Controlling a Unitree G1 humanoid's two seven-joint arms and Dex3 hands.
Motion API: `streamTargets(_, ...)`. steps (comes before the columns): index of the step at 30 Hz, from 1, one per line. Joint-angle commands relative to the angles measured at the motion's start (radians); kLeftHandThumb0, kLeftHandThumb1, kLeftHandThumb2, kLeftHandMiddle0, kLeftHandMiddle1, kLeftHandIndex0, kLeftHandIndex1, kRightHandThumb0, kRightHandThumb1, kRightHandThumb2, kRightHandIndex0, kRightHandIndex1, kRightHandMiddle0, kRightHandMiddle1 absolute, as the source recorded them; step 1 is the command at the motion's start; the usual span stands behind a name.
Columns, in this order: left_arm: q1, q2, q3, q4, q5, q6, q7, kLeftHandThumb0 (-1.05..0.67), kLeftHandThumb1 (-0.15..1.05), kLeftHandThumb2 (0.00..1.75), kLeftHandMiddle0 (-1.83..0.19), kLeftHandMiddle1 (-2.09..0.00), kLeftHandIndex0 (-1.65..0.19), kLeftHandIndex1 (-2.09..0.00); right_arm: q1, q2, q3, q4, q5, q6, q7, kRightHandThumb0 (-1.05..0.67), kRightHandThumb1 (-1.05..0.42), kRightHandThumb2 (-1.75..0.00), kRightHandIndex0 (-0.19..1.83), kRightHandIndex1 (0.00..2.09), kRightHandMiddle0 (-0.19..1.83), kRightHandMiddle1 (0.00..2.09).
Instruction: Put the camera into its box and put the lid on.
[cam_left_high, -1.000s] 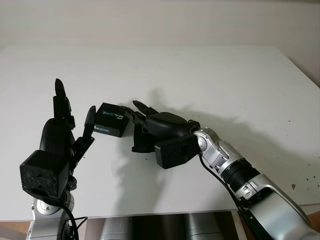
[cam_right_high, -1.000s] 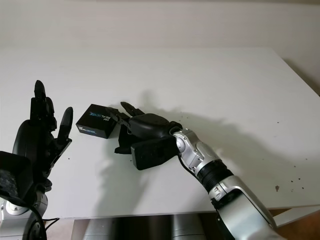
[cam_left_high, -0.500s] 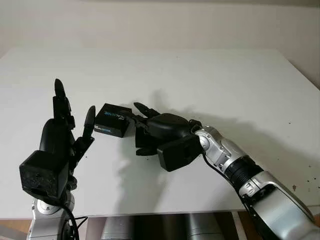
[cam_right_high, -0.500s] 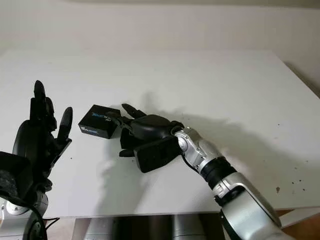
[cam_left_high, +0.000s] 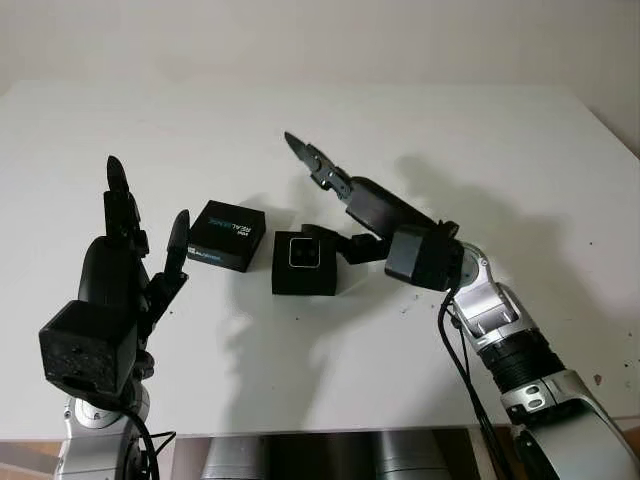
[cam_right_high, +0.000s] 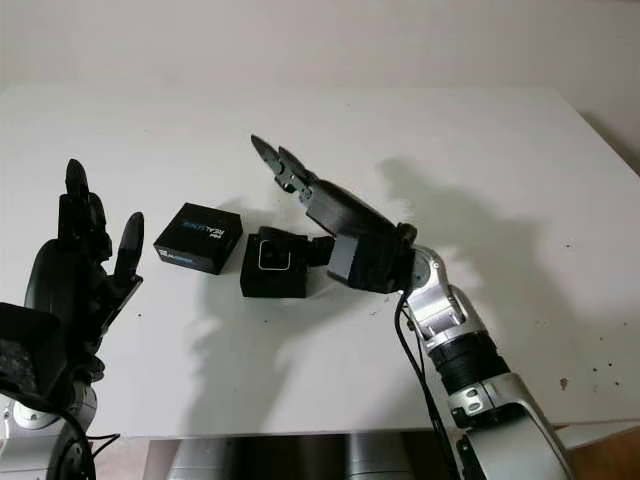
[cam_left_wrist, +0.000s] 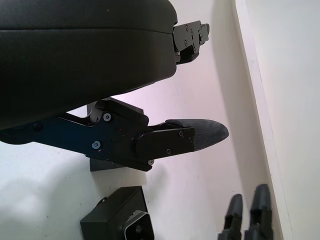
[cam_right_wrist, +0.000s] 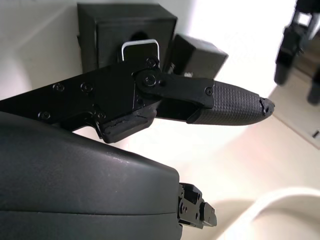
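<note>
The black box stands open on the white table, with the silver-rimmed camera sitting inside it. Its black lid, printed with blue lettering, lies flat just left of the box. My right hand is open and raised to the right of the box, its long fingers pointing up and away over the table. Its thumb reaches close to the box's right side. My left hand is open and held upright left of the lid. The right wrist view shows the box and the lid beyond the thumb.
The table's front edge runs just below both arms. Dark specks dot the surface at the front right. A pale wall rises behind the far edge.
My right hand has lifted off the box and drawn back to the right, uncovering the camera inside it. The lid and my left hand have stayed where they were.
</note>
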Motion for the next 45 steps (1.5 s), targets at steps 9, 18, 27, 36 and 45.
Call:
streamTargets(9,-0.016,0.02,0.013,0.0,0.011,0.003,-0.005,-0.59,1.05,0.49,0.19,-0.04,0.19,0.0,0.042,0.012,-0.077,-0.039,0.107,0.1,0.024,-0.91,-1.05,-0.63,-0.19,0.0,-0.19,0.0)
streamTargets(18,-0.1,0.133,0.124,0.02,-0.042,0.007,-0.067,-0.58,1.05,0.37,-0.07,-0.13,0.03,-0.09,0.058,0.057,-0.211,-0.088,0.33,0.256,0.046,-0.85,-1.05,-0.61,-0.19,0.0,-0.19,0.0)
streamTargets(27,-0.114,0.151,0.103,0.022,-0.016,0.012,-0.069,-0.59,1.05,0.36,-0.16,-0.12,-0.01,-0.11,0.047,0.052,-0.189,-0.089,0.291,0.185,0.055,-0.63,-1.04,-0.18,-0.16,0.04,-0.13,0.05)
streamTargets(36,-0.065,0.116,0.035,0.024,0.05,-0.007,-0.053,-0.57,1.05,0.39,-0.2,-0.1,0.0,-0.1,-0.126,-0.176,0.005,0.076,-0.264,-0.362,-0.129,-0.48,-0.88,-0.04,0.26,0.2,0.25,0.21)
streamTargets(45,-0.034,0.063,-0.006,0.013,0.114,0.0,0.0,-0.55,1.05,0.38,-0.09,-0.02,0.05,-0.05,-0.312,-0.267,0.162,0.19,-0.632,-0.606,-0.365,-0.52,-0.82,-0.04,0.33,0.19,0.33,0.23)
